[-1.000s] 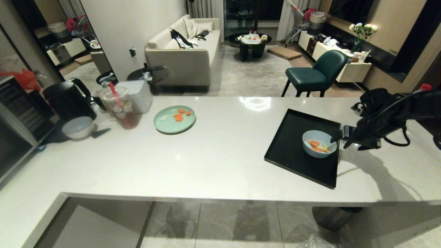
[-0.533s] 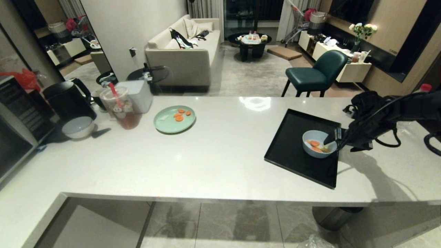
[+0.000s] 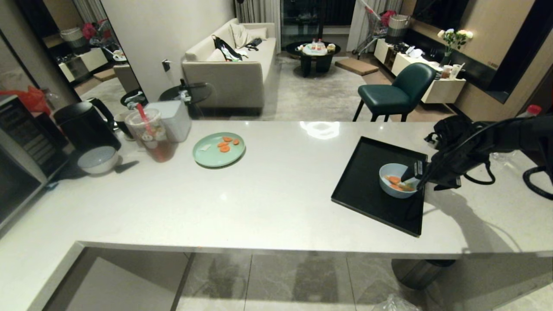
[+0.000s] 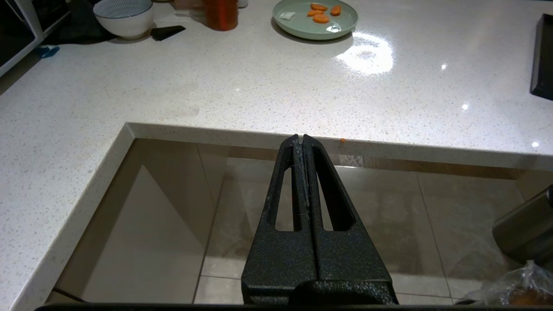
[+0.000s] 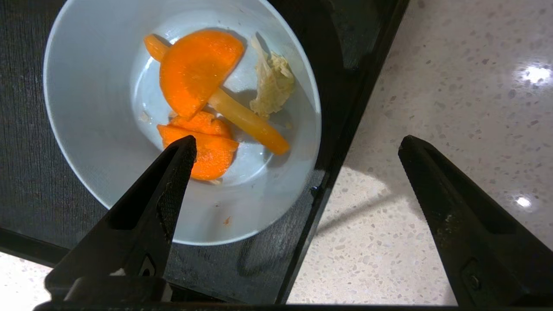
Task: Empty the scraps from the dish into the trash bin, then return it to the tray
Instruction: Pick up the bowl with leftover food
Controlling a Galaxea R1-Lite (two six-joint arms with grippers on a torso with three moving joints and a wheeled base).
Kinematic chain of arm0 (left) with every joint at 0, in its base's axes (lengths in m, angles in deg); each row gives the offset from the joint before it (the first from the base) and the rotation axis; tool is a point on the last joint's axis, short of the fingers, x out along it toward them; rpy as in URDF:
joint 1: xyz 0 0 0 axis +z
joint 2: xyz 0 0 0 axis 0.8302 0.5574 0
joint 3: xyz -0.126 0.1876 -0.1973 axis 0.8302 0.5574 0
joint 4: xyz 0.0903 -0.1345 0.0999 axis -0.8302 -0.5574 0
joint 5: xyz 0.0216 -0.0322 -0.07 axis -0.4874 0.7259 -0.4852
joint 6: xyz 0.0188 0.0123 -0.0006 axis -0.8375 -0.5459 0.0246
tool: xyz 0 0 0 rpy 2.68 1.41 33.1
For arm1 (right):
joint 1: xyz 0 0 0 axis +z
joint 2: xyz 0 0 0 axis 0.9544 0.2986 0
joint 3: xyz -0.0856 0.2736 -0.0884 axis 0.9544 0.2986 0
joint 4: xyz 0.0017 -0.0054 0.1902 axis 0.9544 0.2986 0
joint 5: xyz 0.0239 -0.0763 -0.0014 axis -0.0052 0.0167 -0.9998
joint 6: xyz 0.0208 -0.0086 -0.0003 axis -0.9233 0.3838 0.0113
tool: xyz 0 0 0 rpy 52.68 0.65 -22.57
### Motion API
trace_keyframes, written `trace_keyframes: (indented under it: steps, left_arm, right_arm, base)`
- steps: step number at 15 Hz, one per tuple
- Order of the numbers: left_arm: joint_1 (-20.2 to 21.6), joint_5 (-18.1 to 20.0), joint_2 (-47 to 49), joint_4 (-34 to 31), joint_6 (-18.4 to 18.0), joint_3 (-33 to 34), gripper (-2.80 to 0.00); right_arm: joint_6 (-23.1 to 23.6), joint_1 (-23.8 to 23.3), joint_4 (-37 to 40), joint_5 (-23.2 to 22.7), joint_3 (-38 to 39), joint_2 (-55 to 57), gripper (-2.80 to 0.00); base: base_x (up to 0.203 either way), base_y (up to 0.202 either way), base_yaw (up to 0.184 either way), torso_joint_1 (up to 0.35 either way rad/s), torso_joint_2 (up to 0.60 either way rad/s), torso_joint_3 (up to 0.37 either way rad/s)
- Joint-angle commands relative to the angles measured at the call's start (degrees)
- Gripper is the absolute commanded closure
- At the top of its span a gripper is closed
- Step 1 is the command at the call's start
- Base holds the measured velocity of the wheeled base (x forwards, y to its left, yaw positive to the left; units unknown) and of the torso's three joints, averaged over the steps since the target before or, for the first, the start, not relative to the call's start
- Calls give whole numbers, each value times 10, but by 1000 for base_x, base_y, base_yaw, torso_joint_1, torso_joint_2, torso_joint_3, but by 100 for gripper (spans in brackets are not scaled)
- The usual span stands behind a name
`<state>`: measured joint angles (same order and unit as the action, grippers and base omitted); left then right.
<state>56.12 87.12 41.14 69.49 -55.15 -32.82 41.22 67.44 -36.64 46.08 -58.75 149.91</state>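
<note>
Hovering over the pale blue dish (image 5: 108,129), my right gripper (image 5: 298,147) stands wide apart, one finger above the carrot scraps (image 5: 198,82), the other over the bench (image 5: 432,86). The dish sits by the black tray's (image 3: 371,172) right rim. I've slid further over it than a second ago. My left gripper (image 4: 302,140) hangs pressed together beyond the bench edge.

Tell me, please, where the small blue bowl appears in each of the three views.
Head view: the blue bowl sits on the black tray, at its right side, with the right pincer over its rim.
Left wrist view: the bowl is not in it; only an edge of the tray shows.
Right wrist view: the bowl fills the upper part, carrot scraps inside.
Shared landmark: the black tray.
</note>
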Motion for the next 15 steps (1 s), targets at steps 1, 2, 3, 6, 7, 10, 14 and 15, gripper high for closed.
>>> trace_keyframes:
  steps: [1, 2, 3, 6, 7, 10, 14, 15]
  left_arm:
    - [0, 0, 0, 0, 0, 0, 0]
    - [0, 0, 0, 0, 0, 0, 0]
    - [0, 0, 1, 0, 0, 0, 0]
    - [0, 0, 1, 0, 0, 0, 0]
    - [0, 0, 0, 0, 0, 0, 0]
    - [0, 0, 1, 0, 0, 0, 0]
    - [0, 0, 1, 0, 0, 0, 0]
    - [0, 0, 1, 0, 0, 0, 0]
  right_arm:
    - [0, 0, 2, -1, -1, 2, -280]
    - [0, 1, 2, -1, -1, 3, -93]
    - [0, 1, 3, -1, 0, 3, 0]
    - [0, 0, 1, -1, 0, 6, 0]
    - [0, 0, 1, -1, 0, 5, 0]
    - [0, 0, 2, -1, -1, 5, 0]
    - [-10, -1, 3, 14, -1, 4, 0]
    - [-13, 0, 3, 40, 0, 5, 0]
  base:
    - [0, 0, 0, 0, 0, 0]
    - [0, 0, 0, 0, 0, 0]
    - [0, 0, 0, 0, 0, 0]
    - [0, 0, 0, 0, 0, 0]
    - [0, 0, 0, 0, 0, 0]
    - [0, 0, 0, 0, 0, 0]
    - [0, 0, 0, 0, 0, 0]
    - [0, 0, 0, 0, 0, 0]
